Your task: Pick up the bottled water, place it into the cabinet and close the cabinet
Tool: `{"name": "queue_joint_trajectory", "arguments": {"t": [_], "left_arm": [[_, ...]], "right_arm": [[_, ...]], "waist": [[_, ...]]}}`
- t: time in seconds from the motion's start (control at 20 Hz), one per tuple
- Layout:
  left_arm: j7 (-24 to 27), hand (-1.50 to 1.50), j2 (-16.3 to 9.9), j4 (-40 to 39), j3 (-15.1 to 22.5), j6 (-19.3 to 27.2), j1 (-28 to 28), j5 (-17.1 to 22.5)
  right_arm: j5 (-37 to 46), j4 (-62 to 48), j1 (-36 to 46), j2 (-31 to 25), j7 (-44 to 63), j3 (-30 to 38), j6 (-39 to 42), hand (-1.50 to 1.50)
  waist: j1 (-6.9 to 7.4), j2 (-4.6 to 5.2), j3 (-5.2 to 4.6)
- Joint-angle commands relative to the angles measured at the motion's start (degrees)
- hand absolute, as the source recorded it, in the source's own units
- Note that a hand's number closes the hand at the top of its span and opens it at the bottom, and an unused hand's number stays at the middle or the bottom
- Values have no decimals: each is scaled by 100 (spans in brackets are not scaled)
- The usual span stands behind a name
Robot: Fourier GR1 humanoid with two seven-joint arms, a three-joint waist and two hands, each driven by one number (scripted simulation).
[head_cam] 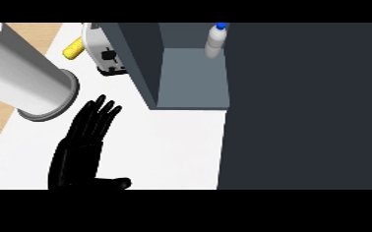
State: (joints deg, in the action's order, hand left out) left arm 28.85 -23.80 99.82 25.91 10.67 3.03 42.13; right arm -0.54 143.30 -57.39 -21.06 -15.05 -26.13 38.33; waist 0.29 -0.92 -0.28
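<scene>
We saw the cabinet (pixel 193 78) standing open toward us, its grey floor bare in front of the bottled water (pixel 216 40) at the back right corner. The dark door (pixel 298 108) walled off the right side. A toaster (pixel 105 54) crowded the cabinet's left wall. White counter (pixel 174 147) lay free before the opening.
</scene>
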Motion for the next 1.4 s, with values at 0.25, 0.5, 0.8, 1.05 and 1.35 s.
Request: {"name": "queue_joint_trajectory", "arguments": {"t": [0.25, 0.5, 0.8, 1.05, 1.35], "left_arm": [[-82, -150, -698, 519, -706, -484, 703, 597], [-8, -150, -997, 582, -955, -853, 1049, 771], [40, -150, -1189, 645, -1117, -1275, 1309, 971], [13, -150, -1494, 733, -1311, -1723, 1520, 1144], [17, -150, -1662, 754, -1464, -2021, 1465, 1229]], "right_arm": [[1181, 1175, 635, -359, 933, -983, 60, 150], [912, 883, 814, -244, 1144, -1597, -161, 150], [376, 607, 849, 74, 1080, -2061, -592, 150], [332, 389, 1230, 41, 1215, -2103, -713, 150], [201, 114, 1850, 154, 1537, -1944, -975, 150]], "waist": [[121, -36, -42], [255, 12, -60], [492, 129, -63], [745, 142, -58], [1083, 232, -79]]}}
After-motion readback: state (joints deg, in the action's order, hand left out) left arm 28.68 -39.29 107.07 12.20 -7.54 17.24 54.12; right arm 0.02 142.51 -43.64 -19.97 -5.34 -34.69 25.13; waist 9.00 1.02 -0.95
